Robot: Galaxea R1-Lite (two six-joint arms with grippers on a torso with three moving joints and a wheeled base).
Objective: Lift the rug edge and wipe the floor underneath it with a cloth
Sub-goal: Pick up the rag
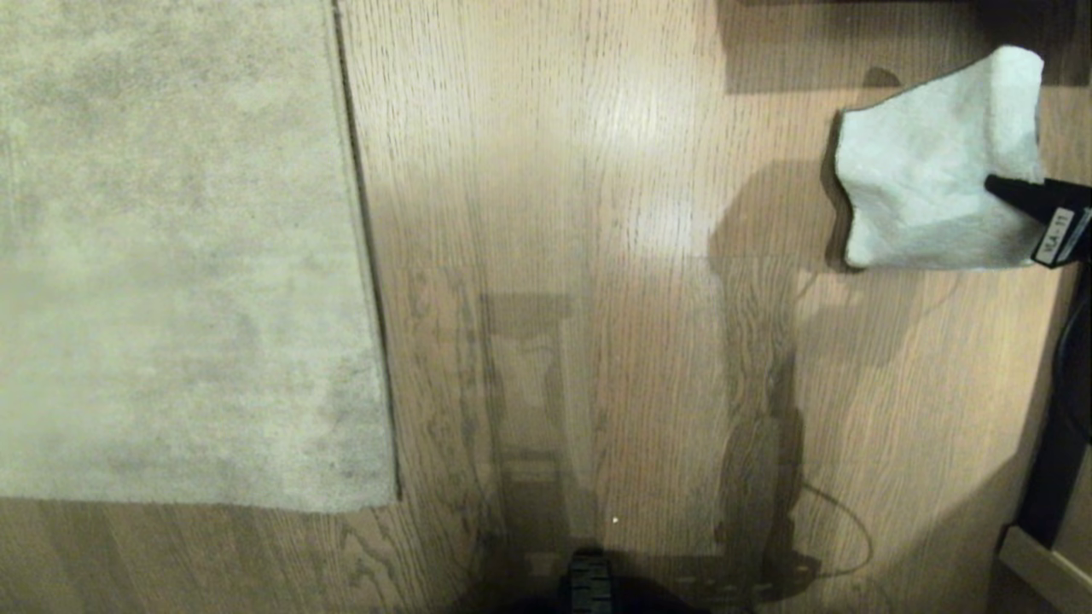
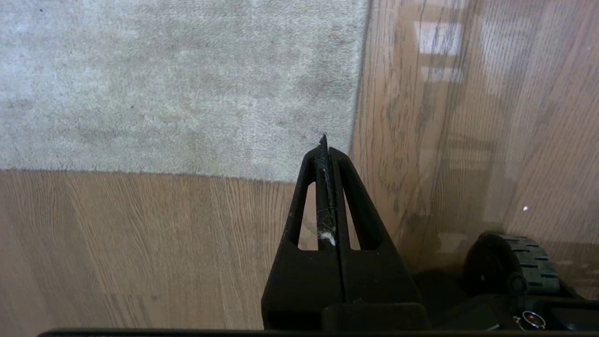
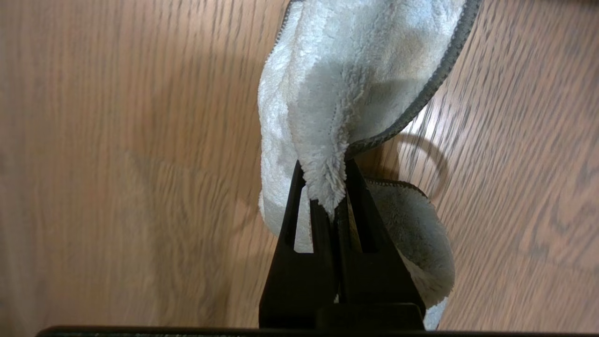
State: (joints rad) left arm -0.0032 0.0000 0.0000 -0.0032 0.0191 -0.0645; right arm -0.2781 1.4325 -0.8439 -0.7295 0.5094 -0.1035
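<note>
The mottled grey-beige rug lies flat at the left, its rug edge (image 1: 367, 256) running down to a corner (image 1: 394, 499) on the wood-plank floor (image 1: 597, 256). At the far right my right gripper (image 1: 1000, 186) is shut on the pale blue-green cloth (image 1: 930, 162), which hangs bunched above the floor. In the right wrist view the cloth (image 3: 355, 75) is pinched between the black fingers (image 3: 323, 161), its dark stitched edging curling beside them. My left gripper (image 2: 324, 140) is shut and empty, hovering near the rug corner (image 2: 353, 173), and does not show in the head view.
A dark arm link and cable (image 1: 1062, 409) run down the right side beside a pale cabinet corner (image 1: 1041, 558). The robot's wheel (image 2: 512, 267) sits close to the left gripper. A dark base part (image 1: 587, 584) shows at the bottom centre.
</note>
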